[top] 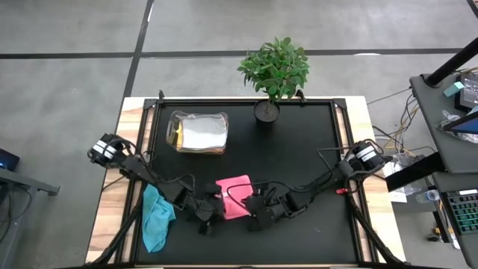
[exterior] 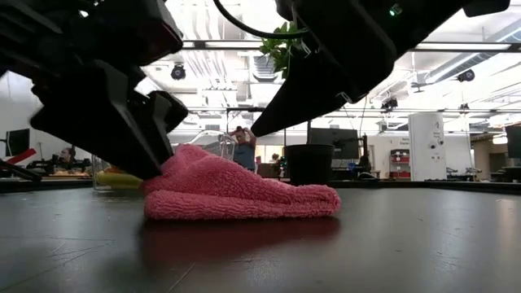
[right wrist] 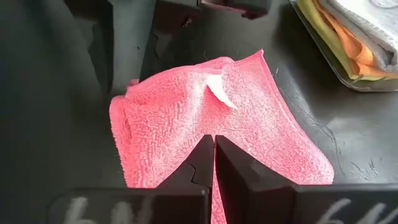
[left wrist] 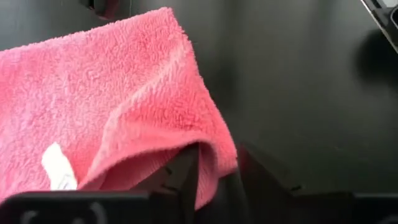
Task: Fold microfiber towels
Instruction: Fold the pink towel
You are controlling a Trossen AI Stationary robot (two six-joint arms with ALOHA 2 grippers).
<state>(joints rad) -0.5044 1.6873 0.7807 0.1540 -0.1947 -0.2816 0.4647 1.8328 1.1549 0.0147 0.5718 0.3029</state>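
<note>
pink towel sits low in the middle of the high view, on the black surface, partly folded over with a white tag showing on it. both hands are right at it. left hand is at the towel's lower left edge, and in the left wrist view its fingers stand a bit apart with a fold of the pink cloth draped between them, so it looks like a loose hold more than a tight pinch. right hand is at the towel's lower right, fingers pressed together over the pink cloth; can't tell if any cloth is caught in there.

teal towel lies crumpled at lower left of the high view, on the black surface along its left edge, just beside the left arm.

clear box is at upper left of the surface, with a white-grey towel on top and orange and yellow ones peeking out under it.

potted plant stands at the top middle edge. in the low view a person is far off in the room behind.
</note>
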